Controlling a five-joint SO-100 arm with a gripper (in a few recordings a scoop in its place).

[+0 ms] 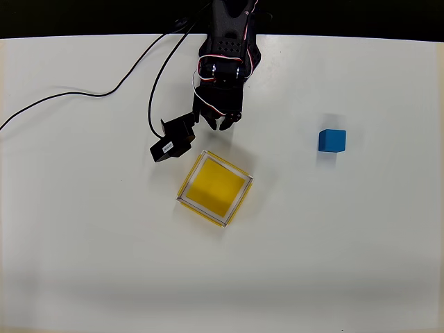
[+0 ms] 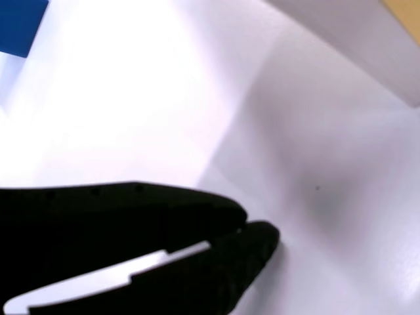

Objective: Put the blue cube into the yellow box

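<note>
The blue cube [image 1: 331, 140] rests on the white table at the right, well apart from everything else. In the wrist view only a corner of the blue cube [image 2: 20, 23] shows at the top left. The yellow box [image 1: 214, 189] lies near the middle, turned like a diamond, with nothing in it; the wrist view catches its pale rim [image 2: 354, 39] at the top right. My black gripper [image 1: 223, 125] hovers just behind the box's far corner, far left of the cube. In the wrist view the gripper [image 2: 246, 226] is shut, its fingertips meeting with nothing between them.
A black cable [image 1: 90, 94] trails across the back left of the table [image 1: 83, 263]. The black wrist camera block [image 1: 172, 142] sticks out to the left of the gripper, close to the box's upper left side.
</note>
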